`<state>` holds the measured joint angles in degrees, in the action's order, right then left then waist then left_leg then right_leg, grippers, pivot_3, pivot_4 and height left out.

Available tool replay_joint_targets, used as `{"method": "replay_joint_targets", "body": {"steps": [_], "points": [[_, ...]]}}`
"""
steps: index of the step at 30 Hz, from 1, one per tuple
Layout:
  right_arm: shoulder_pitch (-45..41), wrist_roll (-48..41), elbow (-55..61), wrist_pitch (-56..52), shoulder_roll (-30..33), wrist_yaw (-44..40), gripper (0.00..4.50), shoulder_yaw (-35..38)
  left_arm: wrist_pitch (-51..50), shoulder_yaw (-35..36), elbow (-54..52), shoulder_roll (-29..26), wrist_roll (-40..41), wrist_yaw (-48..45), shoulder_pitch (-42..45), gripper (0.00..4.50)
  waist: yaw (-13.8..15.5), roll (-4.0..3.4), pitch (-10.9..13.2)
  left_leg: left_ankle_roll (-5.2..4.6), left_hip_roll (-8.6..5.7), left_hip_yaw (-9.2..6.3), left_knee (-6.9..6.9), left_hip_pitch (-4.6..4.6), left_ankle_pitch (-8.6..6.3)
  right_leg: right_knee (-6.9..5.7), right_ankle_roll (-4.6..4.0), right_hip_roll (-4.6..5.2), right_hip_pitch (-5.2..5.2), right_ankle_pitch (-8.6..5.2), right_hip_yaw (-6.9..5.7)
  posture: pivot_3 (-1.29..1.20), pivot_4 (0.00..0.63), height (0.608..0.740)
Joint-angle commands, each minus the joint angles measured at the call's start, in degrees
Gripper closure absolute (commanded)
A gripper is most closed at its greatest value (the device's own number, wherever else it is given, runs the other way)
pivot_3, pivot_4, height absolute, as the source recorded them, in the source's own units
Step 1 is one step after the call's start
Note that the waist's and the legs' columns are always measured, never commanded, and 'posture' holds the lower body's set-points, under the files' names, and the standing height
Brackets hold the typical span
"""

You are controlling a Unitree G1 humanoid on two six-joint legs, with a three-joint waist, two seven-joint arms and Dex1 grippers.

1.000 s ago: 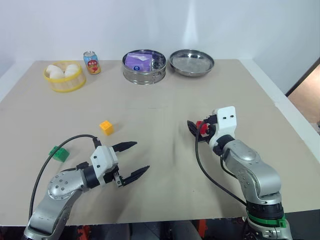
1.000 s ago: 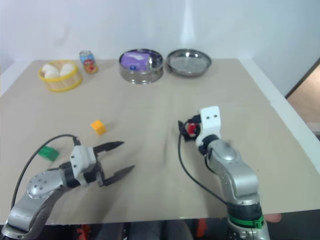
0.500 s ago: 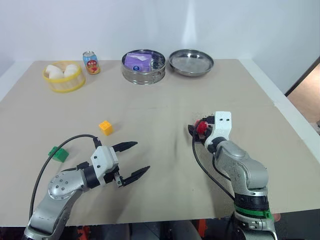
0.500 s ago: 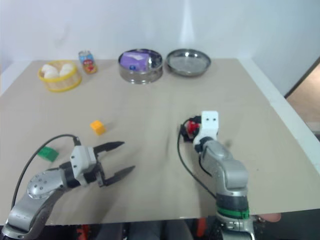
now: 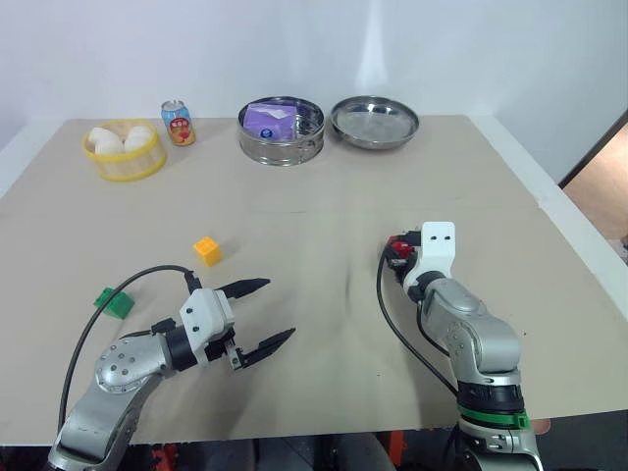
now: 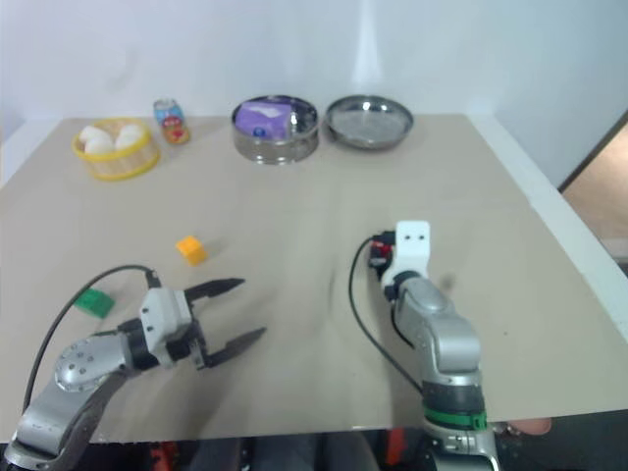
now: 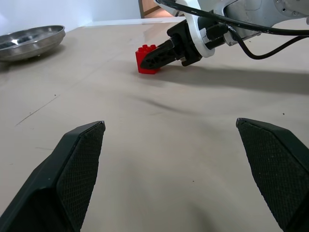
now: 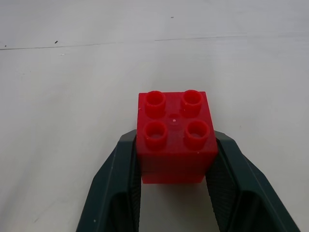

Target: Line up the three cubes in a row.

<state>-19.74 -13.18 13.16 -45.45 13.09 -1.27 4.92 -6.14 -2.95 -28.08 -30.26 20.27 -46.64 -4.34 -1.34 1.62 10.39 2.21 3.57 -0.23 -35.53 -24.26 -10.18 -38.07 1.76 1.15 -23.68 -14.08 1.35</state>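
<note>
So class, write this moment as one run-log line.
right pincer: shut on red cube | left pincer: open, holding nothing | yellow-orange cube, green cube: on table

Silver arms, black pincers
Each silver arm carries a white wrist block, a looping black cable and black textured fingers [image 7: 79, 166]; a green ring circles the right forearm.

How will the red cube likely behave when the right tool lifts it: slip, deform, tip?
The red cube looks like rigid moulded plastic, so it probably won't deform between the right tool fingers. Its glossy, flat sides may slip if the squeeze is light. Being small, it is likely light, and its flat base should keep it from rolling or tipping when set down.
</note>
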Motion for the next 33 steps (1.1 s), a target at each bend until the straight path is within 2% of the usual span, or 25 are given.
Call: {"method": "replay_joint_targets", "body": {"steps": [1, 5, 7, 15, 18, 23, 33], "points": [[0.05, 0.37, 3.11, 1.42, 2.22, -3.04, 3.23, -0.76, 1.13, -0.23, -1.91, -0.07, 0.15, -0.04, 0.04, 0.0, 0.0, 0.0, 0.0, 0.0, 0.0, 0.0, 0.0, 0.0, 0.0, 0.0, 0.0, 0.0, 0.0, 0.0, 0.0, 0.0, 0.15, 0.74], [0.22, 0.33, 3.52, 1.65, 2.51, -3.85, 3.23, -0.97, 1.08, -0.41, -1.93, 0.02, 0.1, 0.0, 0.04, 0.0, 0.0, 0.0, 0.0, 0.0, 0.0, 0.0, 0.0, 0.0, 0.0, 0.0, 0.0, 0.0, 0.0, 0.0, 0.0, 0.0, 0.15, 0.74], [0.12, 0.15, 5.84, 1.74, 4.34, -6.83, 3.23, -2.99, 1.01, -0.41, -2.12, 0.05, 0.11, 0.12, -0.12, 0.0, 0.0, 0.0, 0.0, 0.0, 0.01, 0.0, 0.0, 0.0, 0.0, 0.0, 0.0, -0.02, -0.01, 0.0, 0.01, 0.0, 0.15, 0.74], [-7.84, -8.5, 11.64, -0.98, 14.39, -28.35, 3.23, -9.09, 0.84, 1.32, -3.26, -0.91, 0.83, 0.28, -3.24, 0.0, -0.04, -0.03, 0.02, 0.0, 0.06, 0.09, 0.02, -0.05, 0.0, -0.01, 0.01, -0.08, -0.14, 0.01, 0.11, 0.0, 0.15, 0.74], [-11.27, -9.82, 8.95, 0.72, 19.37, -39.03, 3.23, -12.41, 0.99, 2.16, -3.05, -1.3, 0.75, 0.27, -3.77, 0.0, -0.03, -0.03, 0.02, 0.0, 0.07, 0.12, 0.03, -0.07, 0.0, -0.02, -0.01, -0.08, -0.18, 0.03, 0.13, 0.0, 0.15, 0.74], [-18.42, -5.69, -0.01, 10.06, 26.76, -57.62, 3.23, -21.03, 0.98, 2.76, -4.32, -1.19, 0.45, 1.18, -5.33, 0.0, -0.01, -0.02, 0.02, 0.0, 0.09, 0.1, 0.03, -0.07, 0.0, -0.02, -0.03, -0.1, -0.19, 0.02, 0.11, 0.0, 0.15, 0.74], [-23.46, -2.07, -9.43, 20.88, 28.73, -74.61, 3.23, -29.11, 0.52, 3.51, -5.63, -1.67, 1.23, 1.4, -7.08, 0.0, -0.03, -0.02, 0.03, 0.0, 0.1, 0.21, 0.04, -0.07, 0.0, -0.02, -0.08, -0.12, -0.28, 0.05, 0.17, 0.0, 0.15, 0.74]]}}
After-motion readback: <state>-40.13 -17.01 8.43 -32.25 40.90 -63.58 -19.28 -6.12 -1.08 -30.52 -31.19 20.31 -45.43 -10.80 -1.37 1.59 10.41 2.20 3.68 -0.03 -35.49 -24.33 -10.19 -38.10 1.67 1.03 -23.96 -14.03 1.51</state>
